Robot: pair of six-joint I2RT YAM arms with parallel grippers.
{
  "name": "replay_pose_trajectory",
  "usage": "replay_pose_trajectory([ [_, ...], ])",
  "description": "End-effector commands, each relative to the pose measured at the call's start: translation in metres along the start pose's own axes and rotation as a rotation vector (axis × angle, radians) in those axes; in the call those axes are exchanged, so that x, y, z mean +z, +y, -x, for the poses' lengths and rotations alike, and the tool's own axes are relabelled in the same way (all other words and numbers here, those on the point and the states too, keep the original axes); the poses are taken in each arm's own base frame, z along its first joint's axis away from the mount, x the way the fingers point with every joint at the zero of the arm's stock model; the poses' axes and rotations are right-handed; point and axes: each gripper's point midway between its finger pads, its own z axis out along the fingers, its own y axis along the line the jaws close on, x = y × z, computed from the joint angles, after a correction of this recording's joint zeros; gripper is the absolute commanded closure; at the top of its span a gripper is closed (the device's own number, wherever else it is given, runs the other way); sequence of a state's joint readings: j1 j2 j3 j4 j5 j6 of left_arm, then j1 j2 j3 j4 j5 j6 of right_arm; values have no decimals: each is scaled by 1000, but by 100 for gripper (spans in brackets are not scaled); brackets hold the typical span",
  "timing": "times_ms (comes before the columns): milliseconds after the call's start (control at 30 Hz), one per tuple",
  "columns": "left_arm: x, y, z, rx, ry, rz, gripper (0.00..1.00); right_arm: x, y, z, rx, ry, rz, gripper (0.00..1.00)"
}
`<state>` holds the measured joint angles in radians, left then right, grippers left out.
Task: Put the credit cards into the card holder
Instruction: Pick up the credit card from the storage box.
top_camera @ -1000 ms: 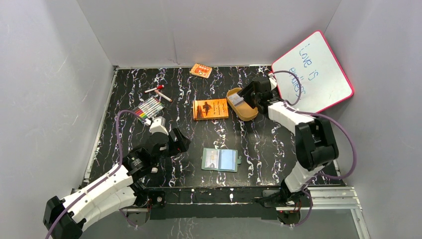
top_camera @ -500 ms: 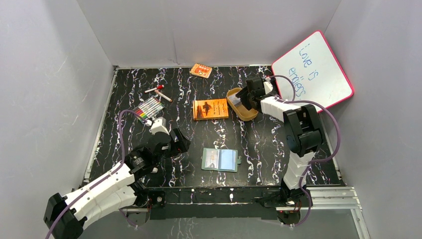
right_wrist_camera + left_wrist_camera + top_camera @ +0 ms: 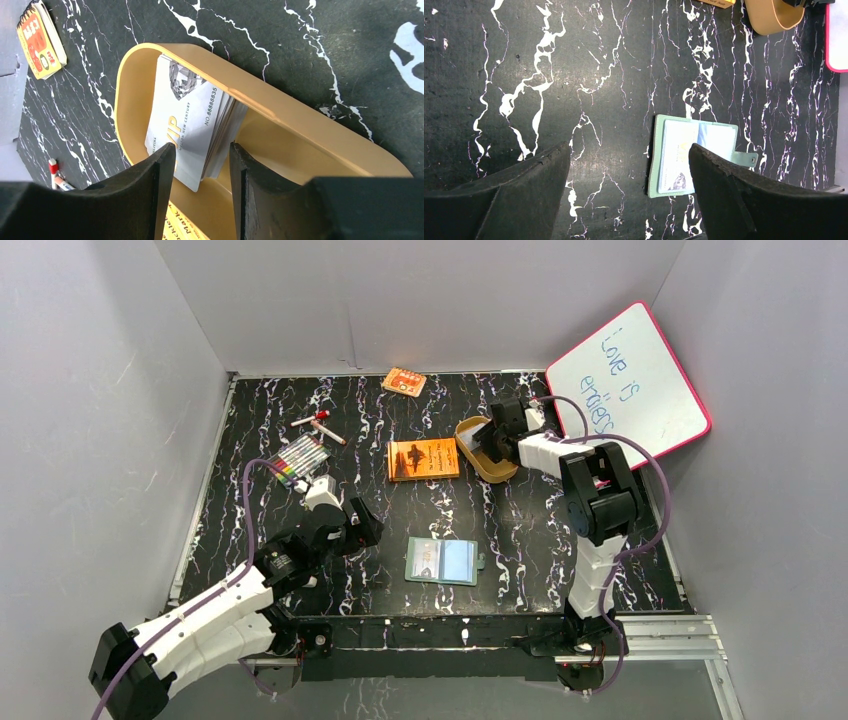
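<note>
Nearest, the small grey-green folding card holder lies open and flat on the black white-veined table, long axis left to right, snap tab on the right. Near its left, the left gripper hovers with fingers spread wide, holding nothing. Well beyond, far and right, the tan oval tin holds the stack of silver plastic credit cards, leaning against the tin's wall. The right gripper is over it, fingers partly parted, straddling the stack's near corner without visibly clamping. The stack runs lengthwise away from those fingers, so the right arm looks best placed to lift.
</note>
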<state>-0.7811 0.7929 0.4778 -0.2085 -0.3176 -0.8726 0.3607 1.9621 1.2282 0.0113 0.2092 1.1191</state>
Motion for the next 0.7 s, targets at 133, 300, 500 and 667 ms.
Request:
replay_pose_trajectory([
  [133, 1, 3, 6, 4, -38, 11, 15, 6, 14, 9, 9, -34, 42, 56],
  [300, 2, 3, 6, 5, -36, 13, 15, 1, 10, 9, 4, -41, 45, 59],
  [500, 3, 3, 4, 7, -28, 12, 15, -7, 4, 10, -5, -50, 48, 62],
  [667, 2, 3, 4, 5, -26, 9, 15, -12, 5, 11, -9, -54, 57, 64],
])
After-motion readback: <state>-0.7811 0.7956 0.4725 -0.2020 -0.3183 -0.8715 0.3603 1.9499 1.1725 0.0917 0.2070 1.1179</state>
